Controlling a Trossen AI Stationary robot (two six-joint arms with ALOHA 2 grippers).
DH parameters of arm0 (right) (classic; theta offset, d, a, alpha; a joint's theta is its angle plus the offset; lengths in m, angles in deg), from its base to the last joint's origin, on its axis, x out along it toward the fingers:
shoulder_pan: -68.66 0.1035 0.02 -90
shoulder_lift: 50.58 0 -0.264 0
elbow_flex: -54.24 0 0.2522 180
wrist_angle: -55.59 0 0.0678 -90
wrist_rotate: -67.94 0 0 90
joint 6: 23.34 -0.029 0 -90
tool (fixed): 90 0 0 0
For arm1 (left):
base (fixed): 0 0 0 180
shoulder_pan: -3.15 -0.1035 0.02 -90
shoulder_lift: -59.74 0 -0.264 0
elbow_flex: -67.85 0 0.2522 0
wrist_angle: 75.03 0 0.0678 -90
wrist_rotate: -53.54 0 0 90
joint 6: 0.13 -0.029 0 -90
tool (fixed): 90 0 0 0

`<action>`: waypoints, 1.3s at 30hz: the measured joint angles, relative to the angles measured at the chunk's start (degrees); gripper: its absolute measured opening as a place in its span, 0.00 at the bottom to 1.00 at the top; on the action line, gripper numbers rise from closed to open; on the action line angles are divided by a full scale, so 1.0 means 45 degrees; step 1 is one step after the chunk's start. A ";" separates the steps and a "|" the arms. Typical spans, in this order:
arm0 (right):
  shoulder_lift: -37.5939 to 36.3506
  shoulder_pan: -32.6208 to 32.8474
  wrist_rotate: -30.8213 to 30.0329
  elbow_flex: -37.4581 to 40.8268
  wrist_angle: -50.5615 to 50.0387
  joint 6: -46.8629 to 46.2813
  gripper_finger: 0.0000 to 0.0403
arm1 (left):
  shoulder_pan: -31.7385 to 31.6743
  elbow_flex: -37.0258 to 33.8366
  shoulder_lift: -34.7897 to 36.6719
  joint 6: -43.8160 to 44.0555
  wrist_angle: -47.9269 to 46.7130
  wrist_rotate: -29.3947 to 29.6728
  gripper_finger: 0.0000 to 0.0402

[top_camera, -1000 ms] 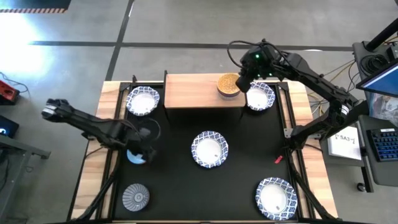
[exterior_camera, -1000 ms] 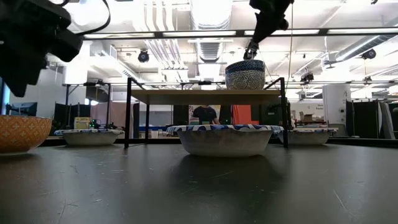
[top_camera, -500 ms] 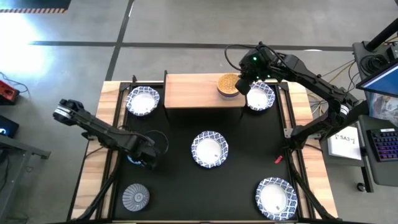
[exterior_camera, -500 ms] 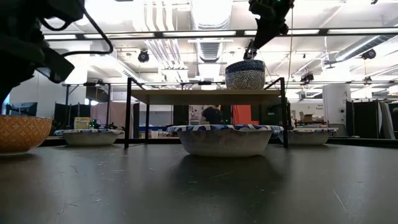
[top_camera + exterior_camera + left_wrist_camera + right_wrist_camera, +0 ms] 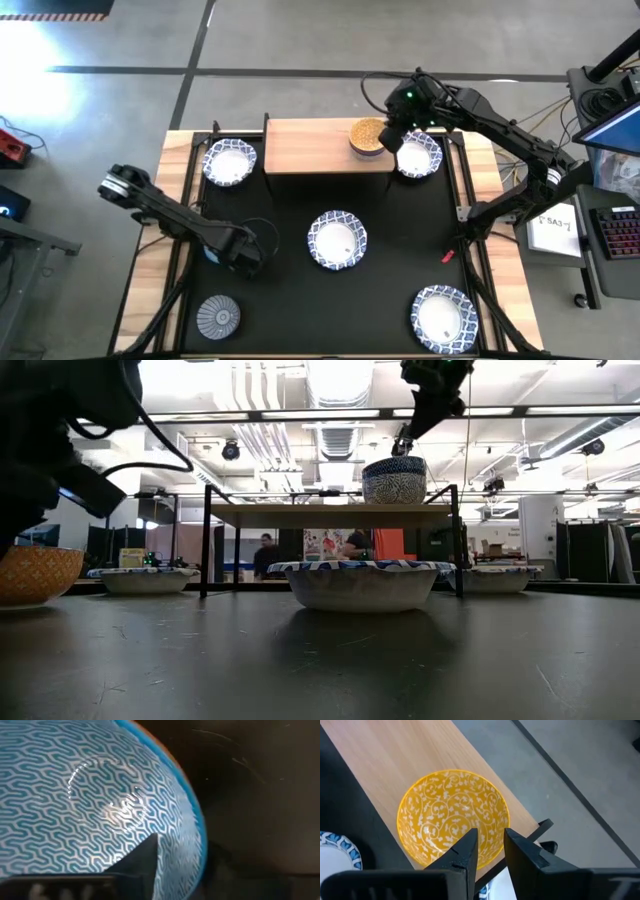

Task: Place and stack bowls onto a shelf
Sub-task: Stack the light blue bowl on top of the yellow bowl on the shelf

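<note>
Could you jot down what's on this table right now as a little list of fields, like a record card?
Shelf: at the table's far edge, wooden top
On shelf: one yellow bowl, near its right end
Right gripper: above the yellow bowl's rim, holding nothing, fingers slightly apart
Left gripper: low over the blue bowl, at the table's left
White bowls: four on the table
Grey bowl: near left corner
Stacks: none yet

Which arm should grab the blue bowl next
Left. The left gripper is right over the blue bowl, which fills the left wrist view. The right gripper is at the shelf, above the yellow bowl.
</note>
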 joint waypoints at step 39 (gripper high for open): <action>-0.0005 0.0397 1.1867 0.0000 -0.1418 0.4108 0.23 | -0.0564 0.4984 0.0758 -1.7646 0.8137 0.2619 0.02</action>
